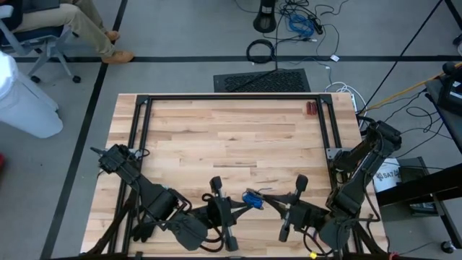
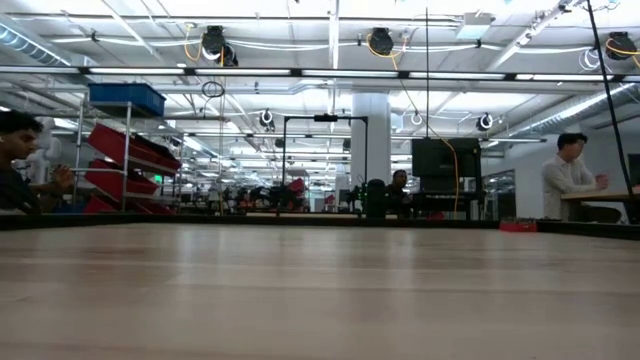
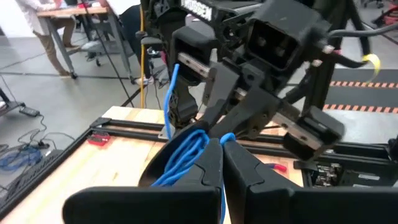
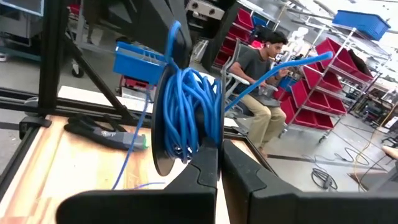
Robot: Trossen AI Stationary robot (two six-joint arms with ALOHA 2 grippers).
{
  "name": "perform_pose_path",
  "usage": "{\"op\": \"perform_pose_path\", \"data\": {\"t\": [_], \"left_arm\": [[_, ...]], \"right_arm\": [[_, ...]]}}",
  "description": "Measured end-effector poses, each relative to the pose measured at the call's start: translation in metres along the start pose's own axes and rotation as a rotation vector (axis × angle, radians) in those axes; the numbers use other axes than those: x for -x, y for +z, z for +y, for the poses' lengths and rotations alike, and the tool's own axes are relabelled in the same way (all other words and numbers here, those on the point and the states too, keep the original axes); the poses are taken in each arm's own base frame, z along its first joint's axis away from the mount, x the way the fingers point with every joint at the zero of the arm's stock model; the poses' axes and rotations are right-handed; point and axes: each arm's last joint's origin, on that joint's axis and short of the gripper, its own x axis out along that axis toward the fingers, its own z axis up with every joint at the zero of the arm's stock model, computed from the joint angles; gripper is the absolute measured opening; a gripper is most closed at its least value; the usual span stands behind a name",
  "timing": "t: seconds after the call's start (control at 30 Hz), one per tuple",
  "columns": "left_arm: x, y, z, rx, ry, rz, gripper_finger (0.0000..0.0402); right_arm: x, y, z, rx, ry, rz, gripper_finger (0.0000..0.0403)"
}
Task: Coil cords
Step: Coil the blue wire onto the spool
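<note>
Thin, limp blue wire bundle [image 1: 253, 199] at the desk's [image 1: 231, 130] six o'clock, both claws clamped on it: left claw [image 3: 221, 144], right claw [image 4: 219, 148]. Light, springy; best gripped across gathered loops.

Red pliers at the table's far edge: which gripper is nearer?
Right. The right gripper sits at the near edge, on the red pliers' side; the left gripper is beside it, slightly farther. Both are shut on the blue cord.

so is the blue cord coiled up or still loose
Mostly coiled: the blue cord sits in a bundle of loops, pinched between the shut left gripper and shut right gripper, with a loose tail sticking out.
</note>
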Motion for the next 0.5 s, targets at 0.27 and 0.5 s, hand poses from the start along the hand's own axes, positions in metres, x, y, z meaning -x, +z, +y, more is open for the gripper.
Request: {"op": "perform_pose_path", "data": {"t": [0.27, 0.5], "left_arm": [[0.0, -0.003, 0.001, -0.022, 0.003, 0.025, 0.005], [0.01, -0.011, -0.011, -0.066, -0.034, 0.053, 0.011]], "right_arm": [[0.001, 0.001, 0.0, 0.001, 0.002, -0.004, 0.0], [0.002, 0.002, -0.001, -0.006, -0.001, -0.008, 0.0]]}}
